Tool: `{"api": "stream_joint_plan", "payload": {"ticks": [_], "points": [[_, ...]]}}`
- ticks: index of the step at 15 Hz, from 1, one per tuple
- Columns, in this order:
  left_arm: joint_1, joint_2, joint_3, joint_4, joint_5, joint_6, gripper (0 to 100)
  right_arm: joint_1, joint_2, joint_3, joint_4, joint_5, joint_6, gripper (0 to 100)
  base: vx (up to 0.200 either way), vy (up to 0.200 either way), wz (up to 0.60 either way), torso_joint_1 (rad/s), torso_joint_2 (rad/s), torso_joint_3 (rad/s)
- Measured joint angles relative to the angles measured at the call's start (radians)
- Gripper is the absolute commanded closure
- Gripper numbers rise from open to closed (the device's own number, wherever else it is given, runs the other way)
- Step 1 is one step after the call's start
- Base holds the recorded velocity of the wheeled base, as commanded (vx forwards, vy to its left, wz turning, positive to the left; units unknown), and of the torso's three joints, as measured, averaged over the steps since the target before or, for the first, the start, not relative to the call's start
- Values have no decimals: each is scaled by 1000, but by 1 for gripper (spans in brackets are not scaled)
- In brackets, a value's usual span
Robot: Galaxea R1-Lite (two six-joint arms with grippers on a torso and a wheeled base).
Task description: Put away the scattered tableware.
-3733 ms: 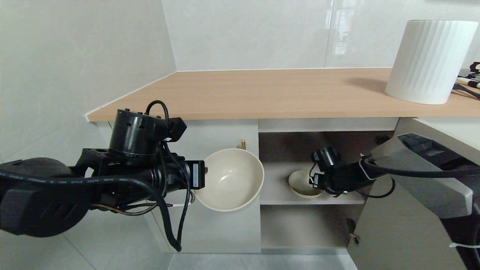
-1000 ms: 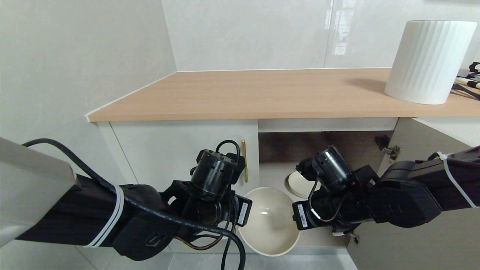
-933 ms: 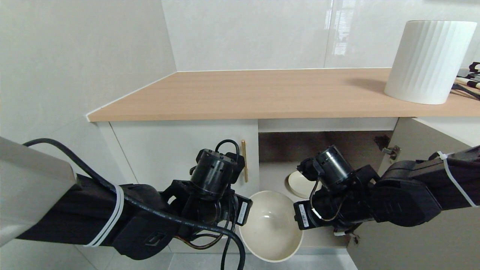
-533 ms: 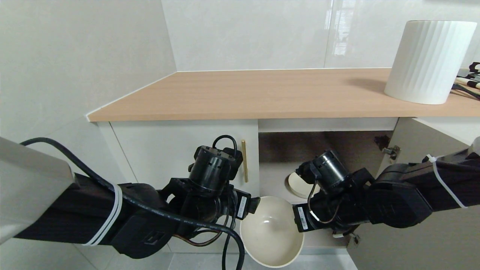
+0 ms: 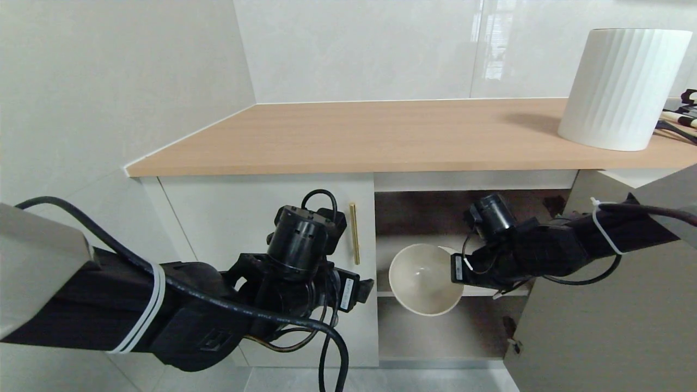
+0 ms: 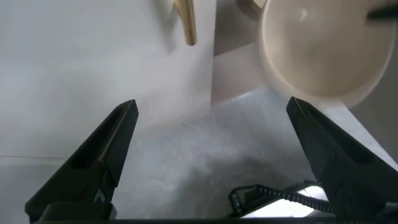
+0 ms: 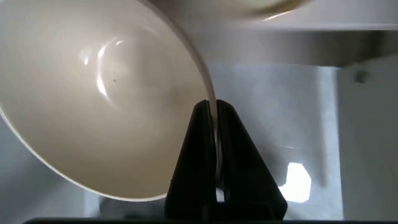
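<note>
Right end effector [image 5: 456, 270]: clenched on the rim of the cream bowl [image 5: 422, 280], one finger inside and one outside.
Cream bowl: held tilted in the open cabinet mouth, in front of the middle shelf [image 5: 383, 260].
Cream dish [image 7: 249, 6]: on that shelf, just behind the bowl, mostly hidden.
Left end effector [image 6: 211, 106]: released and holding nothing, in front of the closed cabinet door [image 5: 245, 218], near its brass handle [image 5: 353, 233].
Table [image 5: 381, 130]: carries a white ribbed container [image 5: 621, 87] at its right end.

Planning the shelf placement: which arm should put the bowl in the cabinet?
Right. The right gripper is shut on the bowl rim, holding it in front of the open cabinet's shelf. The left gripper is open and empty, by the closed door.
</note>
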Motion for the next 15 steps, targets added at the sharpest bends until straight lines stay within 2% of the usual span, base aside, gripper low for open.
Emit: {"api": "stream_joint_plan", "payload": {"ticks": [4,7,10,15], "points": [[0,-5,0,0,0,0,0,-88,101,-111,0,-39,80,100,0,0,0,0,0,0],[1,-6,-1,0,0,0,0,-120,158,-164,-8,-59,116,100,0,0,0,0,0,0],[3,-6,-1,0,-1,0,0,-146,200,-183,-89,-78,123,100,0,0,0,0,0,0],[7,-5,-2,0,-1,0,0,-151,232,-185,-121,-115,155,100,0,0,0,0,0,0]]}}
